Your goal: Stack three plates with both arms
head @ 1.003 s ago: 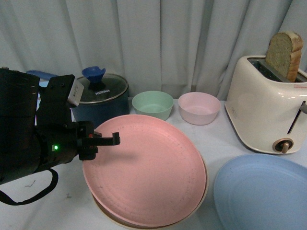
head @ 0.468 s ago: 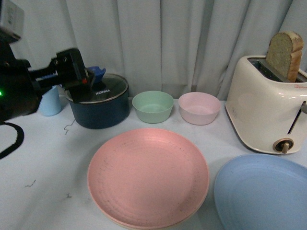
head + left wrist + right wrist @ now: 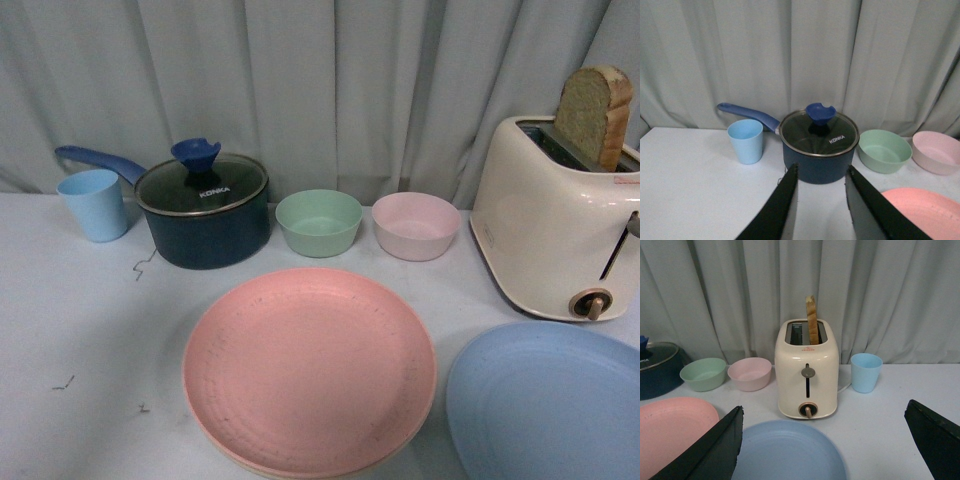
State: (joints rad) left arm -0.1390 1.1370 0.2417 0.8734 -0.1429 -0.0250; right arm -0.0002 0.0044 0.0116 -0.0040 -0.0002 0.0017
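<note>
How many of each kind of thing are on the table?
Plates: 3: pink plate, cream plate beneath it, light blue plate
Bowls: 2: green bowl, pink bowl
Blue cups: 2
Lidded saucepan: 1
Toaster: 1
Bread slice: 1
Total: 10

The pink plate (image 3: 310,370) lies flat in the lower centre of the front view. It is round and matte, with faint rings near its rim. It sits on the cream-beige plate (image 3: 250,467), of which only a thin edge shows under it. The light blue plate (image 3: 545,405) lies alone at the lower right, just beside the pink one, and the frame cuts it.
</note>
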